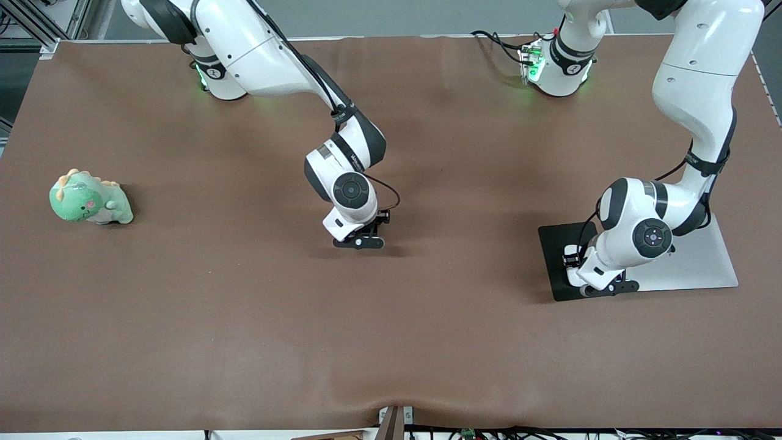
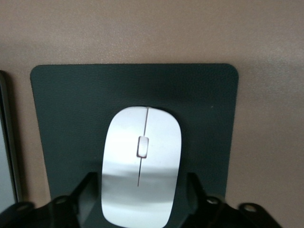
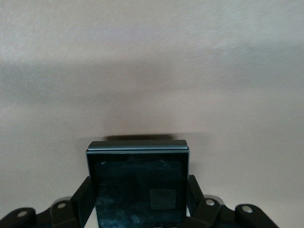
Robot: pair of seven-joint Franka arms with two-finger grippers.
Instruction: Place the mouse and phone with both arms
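Your left pincer (image 2: 138,209) is open around the mouse (image 2: 141,164) on the pad (image 2: 66,109) at frame right, your right pincer (image 3: 137,209) grips the phone (image 3: 137,183) mid-frame above the tabletop (image 1: 244,318); release high and it may skid.

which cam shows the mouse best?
Left wrist view: the mouse fills the middle, lying on the dark pad between the left tool fingers. In the front view the left arm hides it. The right wrist view doesn't show it.

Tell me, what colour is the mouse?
White, with a thin grey line. The mouse shows best in the left wrist view.
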